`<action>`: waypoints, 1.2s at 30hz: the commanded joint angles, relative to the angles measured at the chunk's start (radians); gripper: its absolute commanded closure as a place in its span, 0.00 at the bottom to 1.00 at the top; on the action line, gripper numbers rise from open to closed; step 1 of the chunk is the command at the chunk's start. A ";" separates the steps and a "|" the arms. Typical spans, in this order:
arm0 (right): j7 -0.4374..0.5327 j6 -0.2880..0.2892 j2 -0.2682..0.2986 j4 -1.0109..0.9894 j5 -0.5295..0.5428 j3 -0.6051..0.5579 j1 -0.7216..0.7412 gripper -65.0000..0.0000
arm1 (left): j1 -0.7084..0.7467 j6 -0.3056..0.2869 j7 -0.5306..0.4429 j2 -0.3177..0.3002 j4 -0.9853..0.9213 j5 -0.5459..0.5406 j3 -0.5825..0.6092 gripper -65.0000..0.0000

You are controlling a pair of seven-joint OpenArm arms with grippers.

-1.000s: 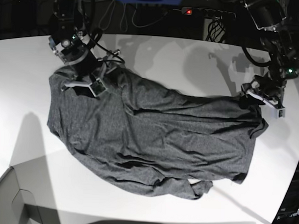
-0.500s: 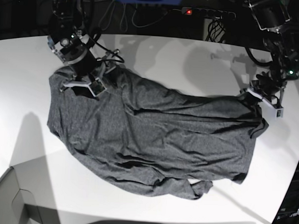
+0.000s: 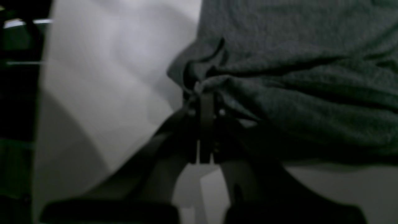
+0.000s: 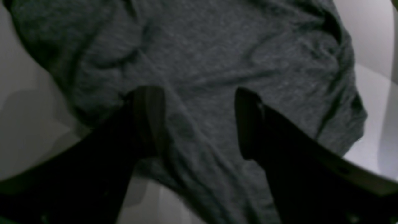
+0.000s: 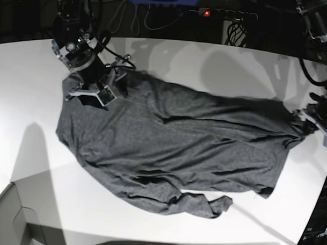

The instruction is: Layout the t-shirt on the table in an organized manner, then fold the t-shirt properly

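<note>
Left hand [image 3: 203,93] is shut on a small pinch of the t-shirt [image 5: 168,149] near the surface's [image 5: 24,96] right edge, right hand [image 4: 199,121] is held open above it, so cloth could be pulled loose or dragged off.

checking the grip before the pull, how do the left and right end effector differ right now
The left end effector is shut, pinching a bunched edge of the t-shirt; the right end effector is open, gripping nothing. The left one sits at the shirt's edge by bare table; the right one sits over the cloth, fingers apart. Both are at the same shirt, at opposite ends.
</note>
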 commanded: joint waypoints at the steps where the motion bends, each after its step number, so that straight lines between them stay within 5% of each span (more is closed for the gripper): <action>1: 0.023 -0.004 0.003 0.020 0.015 0.001 0.005 0.45 | -0.017 0.002 -0.016 -0.028 0.011 -0.006 -0.005 1.00; 11: 0.021 -0.004 0.003 0.017 0.015 0.001 -0.001 0.45 | -0.026 0.001 -0.025 0.022 -0.068 0.275 -0.006 1.00; 22: 0.012 -0.004 -0.025 -0.029 0.016 0.000 -0.030 0.42 | -0.035 0.001 -0.140 0.019 -0.160 0.300 -0.006 1.00; 31: 0.021 -0.004 -0.023 -0.018 0.016 0.058 -0.055 0.35 | -0.049 0.001 -0.140 0.019 -0.169 0.301 -0.013 0.65; 36: 0.021 -0.004 -0.019 -0.007 0.016 0.077 -0.062 0.36 | -0.050 0.001 -0.134 0.022 -0.128 0.293 -0.103 0.63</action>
